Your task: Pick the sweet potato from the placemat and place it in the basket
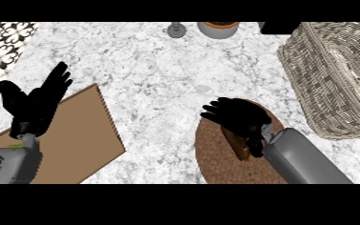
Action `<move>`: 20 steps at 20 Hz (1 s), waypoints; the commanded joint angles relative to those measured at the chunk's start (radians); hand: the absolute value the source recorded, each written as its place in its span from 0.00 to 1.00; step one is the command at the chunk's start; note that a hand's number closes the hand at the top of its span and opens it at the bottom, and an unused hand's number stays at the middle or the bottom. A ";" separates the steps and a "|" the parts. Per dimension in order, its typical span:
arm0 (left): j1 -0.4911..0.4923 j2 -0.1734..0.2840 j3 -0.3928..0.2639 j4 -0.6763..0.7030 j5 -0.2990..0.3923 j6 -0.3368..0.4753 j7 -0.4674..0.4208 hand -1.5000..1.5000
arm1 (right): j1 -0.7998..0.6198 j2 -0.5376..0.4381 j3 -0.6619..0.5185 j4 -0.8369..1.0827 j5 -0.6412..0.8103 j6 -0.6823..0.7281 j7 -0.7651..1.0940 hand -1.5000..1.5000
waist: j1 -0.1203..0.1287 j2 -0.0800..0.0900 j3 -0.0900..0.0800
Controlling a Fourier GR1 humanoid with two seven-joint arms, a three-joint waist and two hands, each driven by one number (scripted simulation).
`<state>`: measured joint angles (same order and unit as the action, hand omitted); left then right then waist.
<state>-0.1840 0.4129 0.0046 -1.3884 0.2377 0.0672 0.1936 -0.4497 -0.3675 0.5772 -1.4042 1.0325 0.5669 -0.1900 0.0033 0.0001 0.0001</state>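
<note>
A round brown placemat [219,164] lies on the marble counter at the lower right. On it a brown sweet potato [237,145] shows partly beneath my right hand [237,115], whose open palm is over its upper end. A large wicker basket [325,76] stands at the right edge, apart from the hand. At the left edge rests my left hand [38,100], open with fingers up and holding nothing.
A tan cutting board [77,140] lies at the lower left under my left forearm. A grey pot [219,28] and a small grey object [175,29] stand at the counter's far edge. A patterned tile patch [14,40] shows at the upper left.
</note>
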 commanded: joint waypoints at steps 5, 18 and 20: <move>0.056 -0.051 0.015 -0.023 -0.053 -0.020 -0.027 0.50 | 0.020 0.053 -0.039 -0.014 0.035 0.087 -0.070 0.00 | 0.001 -0.001 0.000; 0.001 -0.100 0.055 0.059 -0.117 -0.048 -0.060 0.50 | -0.020 0.043 -0.108 0.118 0.195 -0.015 -0.187 0.00 | 0.004 0.001 0.000; -0.013 -0.077 0.091 -0.005 -0.095 -0.078 0.015 0.50 | 0.115 0.017 -0.091 -0.032 0.233 -0.006 -0.177 0.00 | -0.003 -0.001 0.000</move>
<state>-0.2024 0.3362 0.0739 -1.3637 0.1466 0.0051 0.1868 -0.3634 -0.3505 0.4995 -1.3964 1.2235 0.5538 -0.3578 0.0018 0.0000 0.0000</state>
